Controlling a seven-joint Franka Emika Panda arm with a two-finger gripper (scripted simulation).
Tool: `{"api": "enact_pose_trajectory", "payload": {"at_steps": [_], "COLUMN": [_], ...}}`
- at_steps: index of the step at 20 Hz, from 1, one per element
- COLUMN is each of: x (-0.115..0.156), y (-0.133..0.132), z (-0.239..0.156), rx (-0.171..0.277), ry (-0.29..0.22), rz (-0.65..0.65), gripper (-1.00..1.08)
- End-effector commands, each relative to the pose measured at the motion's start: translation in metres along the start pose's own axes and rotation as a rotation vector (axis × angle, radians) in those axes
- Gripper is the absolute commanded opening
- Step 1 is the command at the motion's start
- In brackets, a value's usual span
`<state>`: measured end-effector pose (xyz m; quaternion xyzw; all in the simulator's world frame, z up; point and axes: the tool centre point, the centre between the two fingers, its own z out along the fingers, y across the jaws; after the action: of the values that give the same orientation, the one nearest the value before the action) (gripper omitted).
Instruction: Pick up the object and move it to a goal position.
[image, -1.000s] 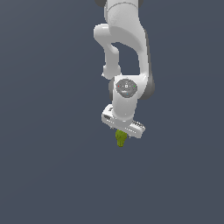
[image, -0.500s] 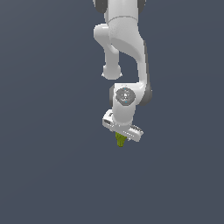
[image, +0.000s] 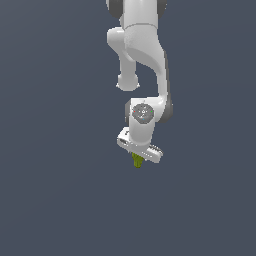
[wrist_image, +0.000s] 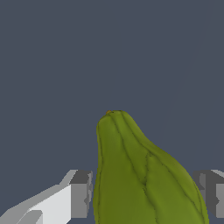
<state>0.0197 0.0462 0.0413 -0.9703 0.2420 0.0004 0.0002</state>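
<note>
The object (image: 138, 160) is a small olive-green lumpy item that lies under the white gripper (image: 139, 159) in the exterior view. Only its lower tip shows there; the rest is hidden by the gripper body. In the wrist view the object (wrist_image: 140, 175) fills the space between the two grey fingertips (wrist_image: 81, 192), narrow end pointing away from the camera, ribbed along its length. The gripper (wrist_image: 144, 194) is open around it. The arm reaches down from the top of the exterior view, and the object rests on the dark grey floor (image: 60, 200).
Plain dark grey floor (wrist_image: 52, 65) surrounds the arm on all sides. No other objects, containers or edges show in either view.
The gripper has come down a little. There is no grip on the object yet.
</note>
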Motion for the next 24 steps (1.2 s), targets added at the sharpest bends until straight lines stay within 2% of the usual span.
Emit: {"api": "enact_pose_trajectory", "payload": {"at_steps": [1, 13, 24], "x": [0.001, 0.007, 0.043], "y": [0.001, 0.004, 0.024], "z": [0.001, -0.016, -0.096], "rx": [0.0, 0.0, 0.0], "ry": [0.001, 0.0, 0.001], "rz": [0.001, 0.0, 0.001], "gripper": [-1.0, -1.0, -1.0]}}
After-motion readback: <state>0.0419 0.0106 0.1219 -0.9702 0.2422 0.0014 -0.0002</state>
